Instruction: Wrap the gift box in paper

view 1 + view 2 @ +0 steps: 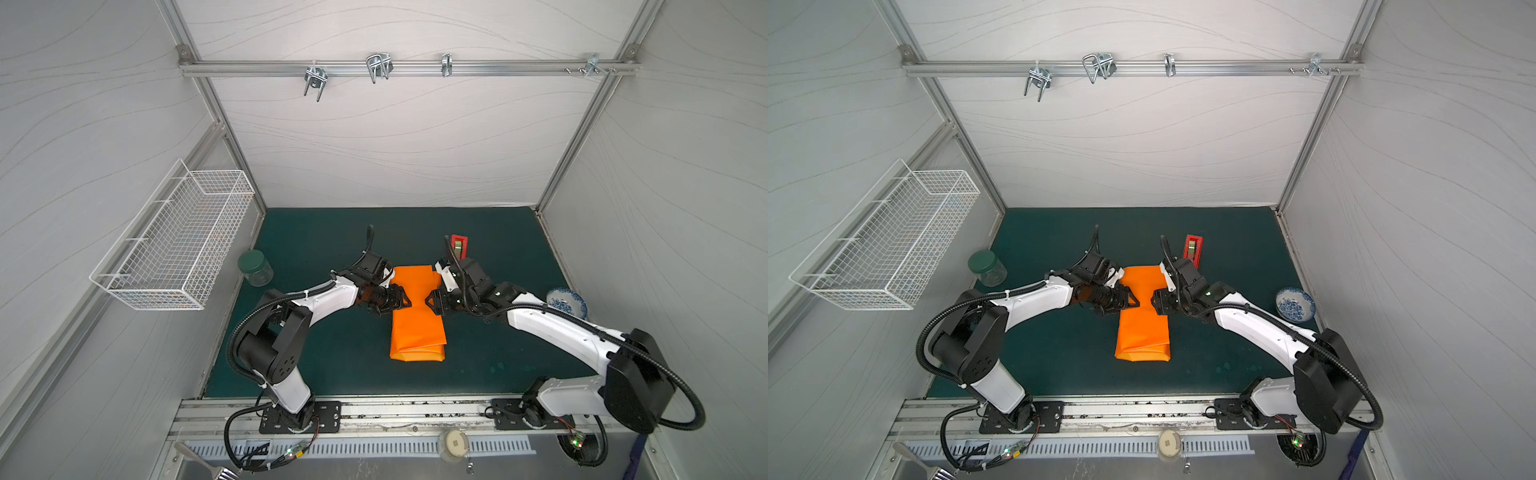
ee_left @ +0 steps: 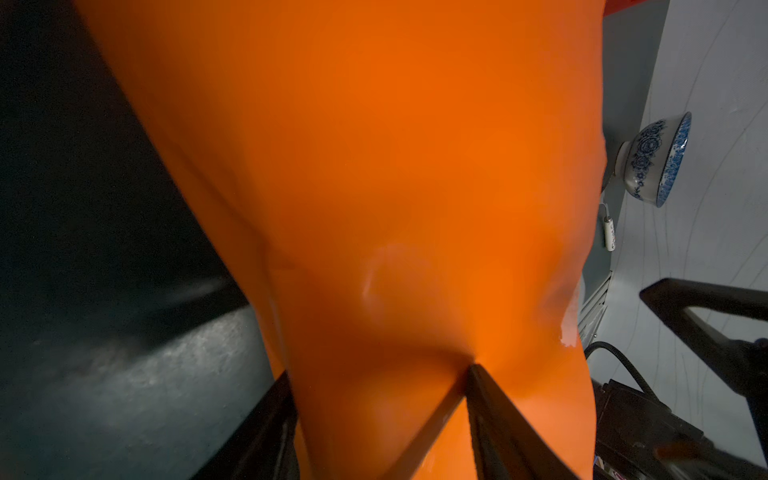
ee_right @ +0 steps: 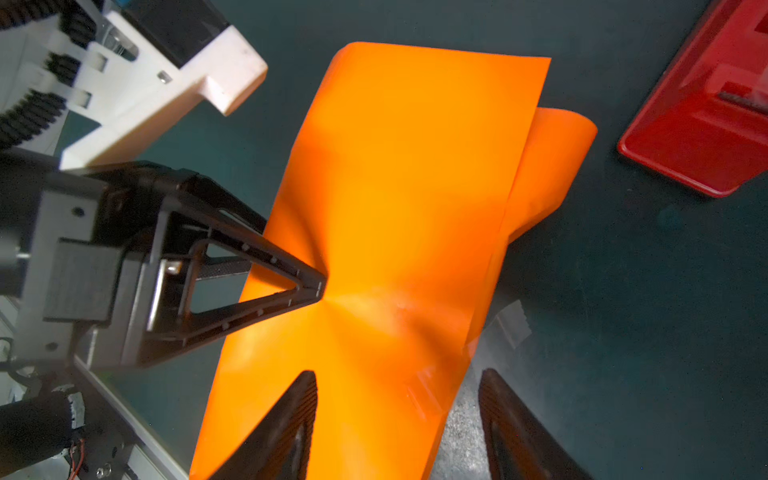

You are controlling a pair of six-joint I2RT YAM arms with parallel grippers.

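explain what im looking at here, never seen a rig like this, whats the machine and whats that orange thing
Two robot arms bolted beside a green mat. Two pictures look down from overhead; two come from cameras on the wrists. The orange thing is the paper, folded into a long bundle; no gift box shows. Also there: a red tape dispenser, a jar, a patterned bowl. The left gripper straddles the paper, one fingertip denting it; the right gripper stands open at its edge.
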